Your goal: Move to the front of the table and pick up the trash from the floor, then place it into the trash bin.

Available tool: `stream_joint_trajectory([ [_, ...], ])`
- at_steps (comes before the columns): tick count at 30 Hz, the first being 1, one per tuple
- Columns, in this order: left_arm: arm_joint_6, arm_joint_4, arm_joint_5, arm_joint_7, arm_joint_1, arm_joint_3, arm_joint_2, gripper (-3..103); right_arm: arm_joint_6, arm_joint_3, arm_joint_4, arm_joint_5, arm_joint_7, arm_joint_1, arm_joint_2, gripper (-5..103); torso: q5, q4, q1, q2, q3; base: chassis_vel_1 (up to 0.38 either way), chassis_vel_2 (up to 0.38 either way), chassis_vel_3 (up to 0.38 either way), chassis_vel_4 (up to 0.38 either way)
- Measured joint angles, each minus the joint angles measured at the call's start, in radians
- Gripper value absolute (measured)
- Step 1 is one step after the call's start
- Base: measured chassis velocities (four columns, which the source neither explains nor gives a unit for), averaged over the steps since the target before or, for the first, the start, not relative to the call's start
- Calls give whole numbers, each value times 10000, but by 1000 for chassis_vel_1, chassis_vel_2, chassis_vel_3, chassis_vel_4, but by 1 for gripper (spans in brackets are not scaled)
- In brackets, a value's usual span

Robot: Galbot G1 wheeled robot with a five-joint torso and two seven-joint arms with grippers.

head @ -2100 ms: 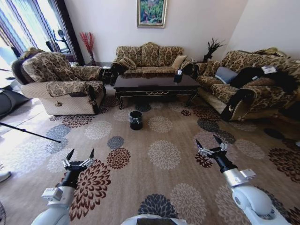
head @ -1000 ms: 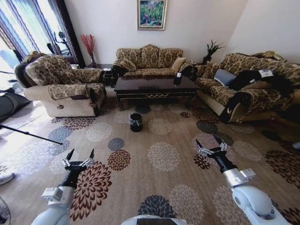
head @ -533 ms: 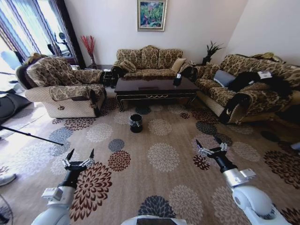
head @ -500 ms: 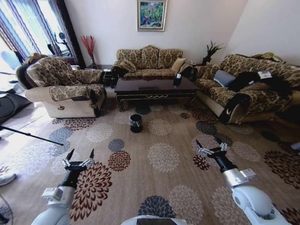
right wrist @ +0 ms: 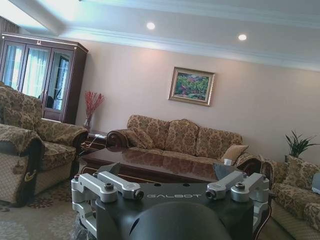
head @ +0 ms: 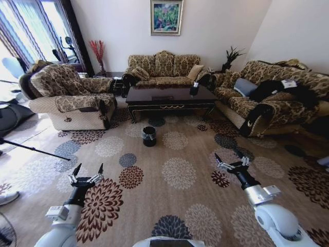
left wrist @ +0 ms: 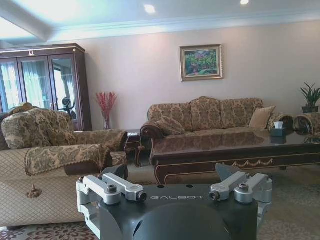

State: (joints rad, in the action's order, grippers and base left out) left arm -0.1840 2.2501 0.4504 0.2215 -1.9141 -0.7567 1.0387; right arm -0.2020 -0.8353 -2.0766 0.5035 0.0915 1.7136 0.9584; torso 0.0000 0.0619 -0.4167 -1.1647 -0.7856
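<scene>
The dark glossy table (head: 169,95) stands across the room before the middle sofa, and its gold-trimmed front rail (left wrist: 240,162) appears in the left wrist view. In front of the table's left half, the small black trash bin (head: 149,136) sits on the carpet. I cannot make out the trash on the patterned floor from here. My left gripper (head: 88,168) is held low at the near left, open and empty. At the near right, my right gripper (head: 226,155) is also open and empty, well short of the table.
An armchair (head: 69,98) flanks the table on the left, a long sofa (head: 267,95) with dark clothes on the right, and another sofa (head: 163,66) behind. A tripod leg (head: 31,148) crosses the floor at the left. Flowered carpet (head: 177,172) lies between me and the bin.
The whole picture has shifted slightly, so the camera has moved with the base. Both arms keep the same pose, with their grippers open.
</scene>
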Motion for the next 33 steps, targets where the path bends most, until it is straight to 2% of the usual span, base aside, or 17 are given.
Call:
stream_joint_trajectory([
  [33,0,0,0,0,0,0,0,100,0,0,0,0,0,0,0,100,0,0,50,110,61,0,0,0,0],
])
